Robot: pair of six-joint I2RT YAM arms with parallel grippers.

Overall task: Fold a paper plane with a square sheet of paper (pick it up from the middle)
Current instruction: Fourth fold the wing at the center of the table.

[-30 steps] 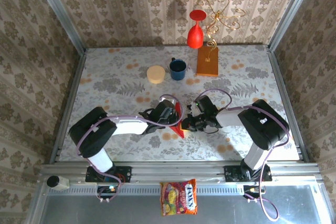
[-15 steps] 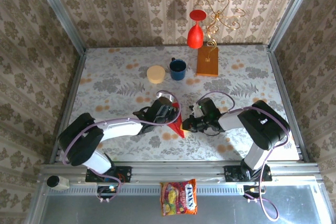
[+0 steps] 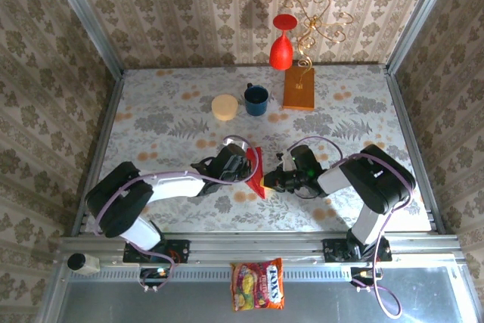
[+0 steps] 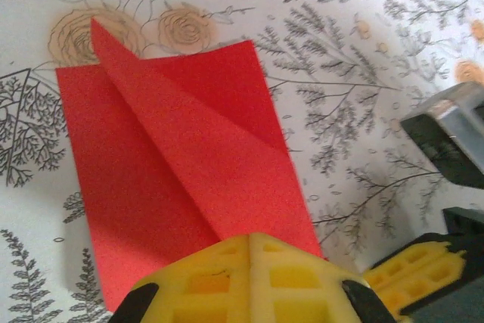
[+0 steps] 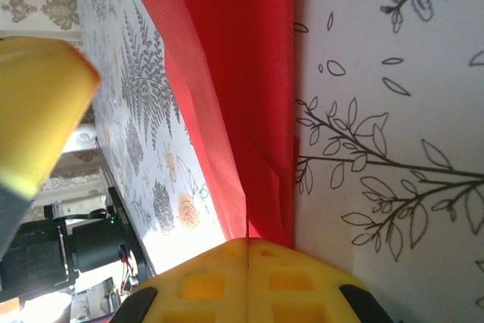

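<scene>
While both arms are reaching inward over the floral table (image 3: 151, 111), the square sheet of paper (image 3: 258, 171) is sitting between them near the table's front middle, partly folded and standing up a little off the surface. From the left wrist camera, the red sheet (image 4: 181, 179) is showing one flap folded diagonally across it, with a point sticking up at the far corner. The left gripper (image 4: 249, 251) is moving its yellow fingers (image 4: 204, 281), shut tight together, above the sheet's near edge, where the diagonal crease is running in. From the right wrist camera, the right gripper (image 5: 247, 251) is pinching its fingers (image 5: 295, 285) shut on a raised crease of the paper (image 5: 234, 51). At the back of the table, a red goblet-shaped vase (image 3: 281, 43), an orange-brown block (image 3: 299, 88), a blue mug (image 3: 255, 100) and a cream round disc (image 3: 224, 107) are standing well apart from the paper.
</scene>
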